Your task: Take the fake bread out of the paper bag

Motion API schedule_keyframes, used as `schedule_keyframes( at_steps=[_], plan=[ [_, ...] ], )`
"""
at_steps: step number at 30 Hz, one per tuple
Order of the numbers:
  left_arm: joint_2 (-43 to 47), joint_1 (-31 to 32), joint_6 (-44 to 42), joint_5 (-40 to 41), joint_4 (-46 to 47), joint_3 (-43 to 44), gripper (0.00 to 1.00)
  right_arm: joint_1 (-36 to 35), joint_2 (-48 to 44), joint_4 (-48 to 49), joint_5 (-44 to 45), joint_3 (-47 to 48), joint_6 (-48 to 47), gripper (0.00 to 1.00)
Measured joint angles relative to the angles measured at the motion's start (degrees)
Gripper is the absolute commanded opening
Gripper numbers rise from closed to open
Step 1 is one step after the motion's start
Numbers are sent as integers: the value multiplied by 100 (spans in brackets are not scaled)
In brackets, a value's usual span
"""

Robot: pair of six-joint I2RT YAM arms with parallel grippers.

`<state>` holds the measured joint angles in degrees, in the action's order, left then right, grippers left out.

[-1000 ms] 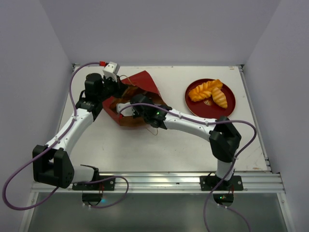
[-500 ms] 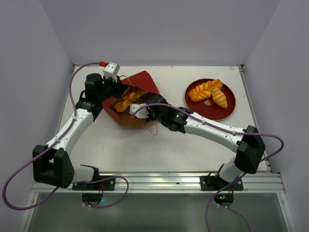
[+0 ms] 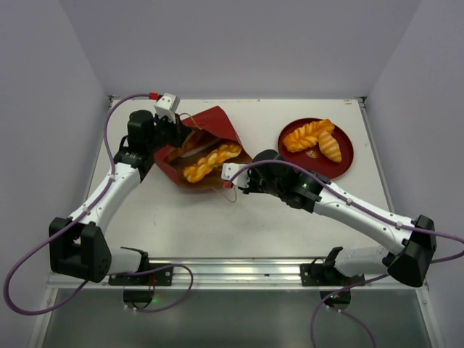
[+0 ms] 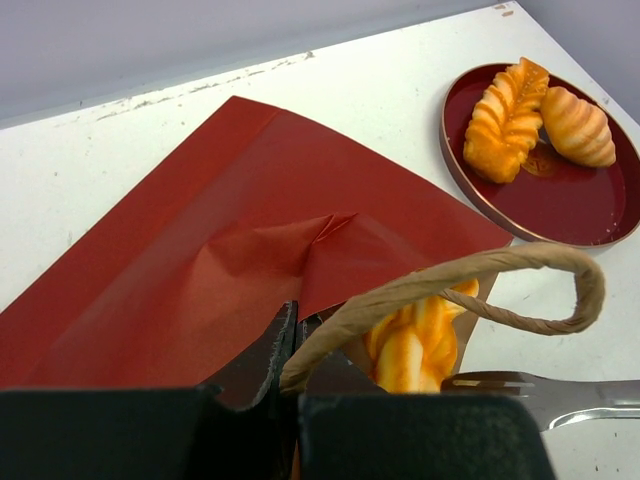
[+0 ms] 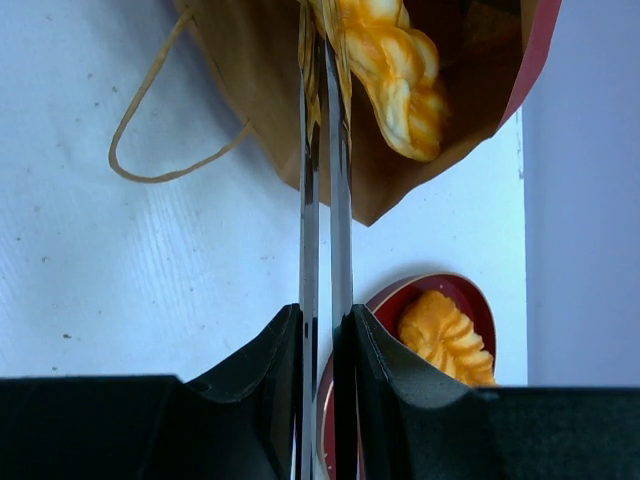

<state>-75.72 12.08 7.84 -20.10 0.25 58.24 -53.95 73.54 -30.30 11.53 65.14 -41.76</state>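
The left gripper point(image 3: 176, 133) is clamped shut on the tan loop handle point(image 4: 480, 265) of the red paper bag point(image 3: 217, 122), which lies on its side. The right gripper point(image 3: 228, 172), jaws almost together, holds metal tongs that pinch a twisted golden toy pastry point(image 3: 210, 161) resting in the bag's mouth, well apart from the round red plate point(image 3: 346, 161).

I see one white table point(image 3: 290, 217) with a pale grey rail along its near edge and plain walls on the other three sides. The paper bag point(image 3: 217, 123) lies flat on its side at the far left, red face up, its mouth towards the right. One thin tan handle point(image 5: 150, 181) trails onto the bare top just beside the mouth. A round red plate point(image 3: 322, 170) sits at the far right, well apart from the bag.
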Motion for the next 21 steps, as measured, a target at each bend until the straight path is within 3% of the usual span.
schedule_keyframes(
  at_steps=[21],
  plan=[
    [0, 0, -2, 59, 0, 0, 0, 212, -402, -313, -658, -356, 229, 0]
  ],
)
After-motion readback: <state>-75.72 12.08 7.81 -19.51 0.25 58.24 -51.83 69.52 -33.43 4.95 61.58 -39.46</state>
